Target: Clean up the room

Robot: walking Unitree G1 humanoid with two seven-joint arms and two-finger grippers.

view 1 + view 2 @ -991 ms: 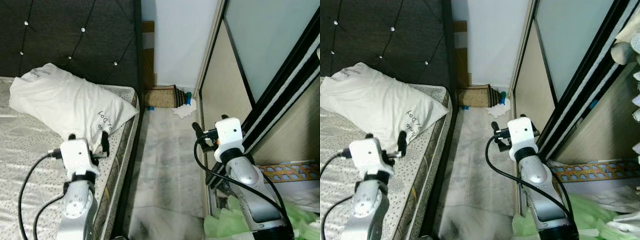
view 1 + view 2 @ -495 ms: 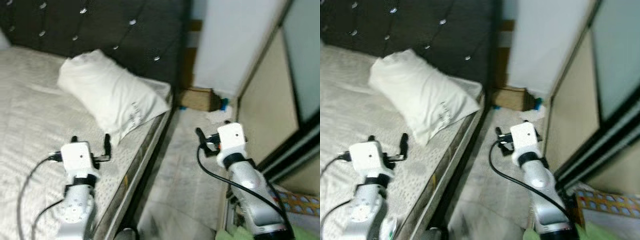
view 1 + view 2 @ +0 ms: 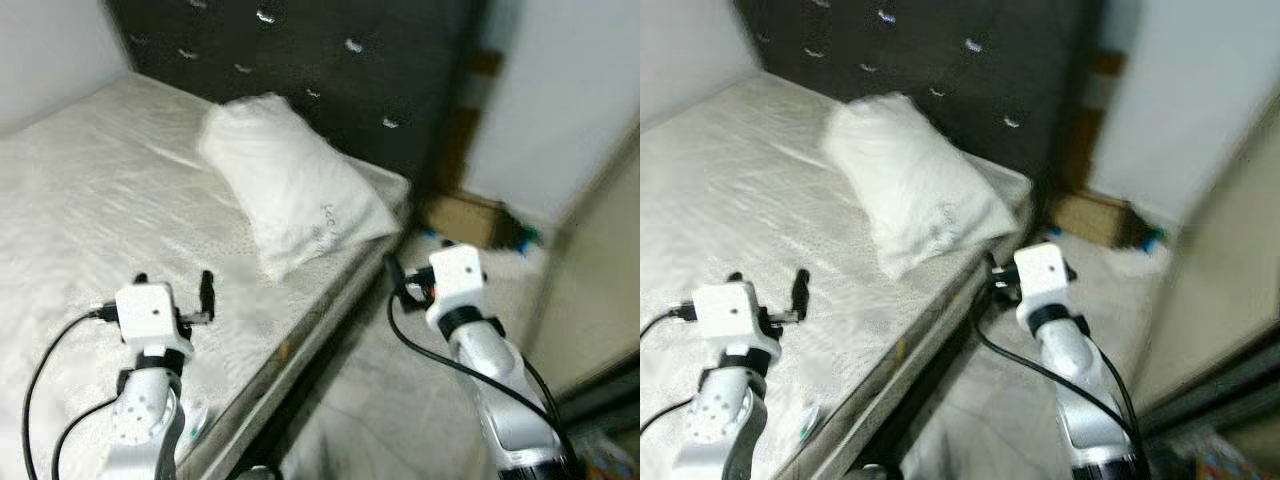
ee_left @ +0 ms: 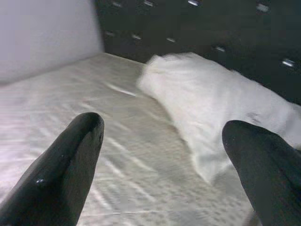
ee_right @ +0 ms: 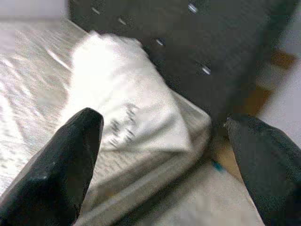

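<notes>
1. While both arms are raised in front of the body, the left pincer (image 3: 172, 288) hangs over the near part of the bed (image 3: 90, 200), its two black fingers (image 4: 70, 160) spread wide and holding nothing.
2. Lower on the bed's near edge, just beside the left arm, lies a small pale object (image 3: 808, 422), too blurred to identify.
3. To the right, the right pincer (image 3: 396, 277) hangs over the gap between the bed's side and the floor (image 3: 400, 400), its fingers (image 5: 66, 160) also set wide apart and empty.
4. Beyond both pincers a white pillow (image 3: 290, 190) lies at an angle on the bed, near the corner closest to the right pincer; it is well apart from the left pincer and nearer to the right one, touching neither.
5. Behind the pillow stands a dark tufted headboard (image 3: 330, 60) with shiny buttons.
6. Farther right, on the floor by the wall, sits a brown box (image 3: 462, 218) with something blue (image 3: 525, 240) beside it.
</notes>
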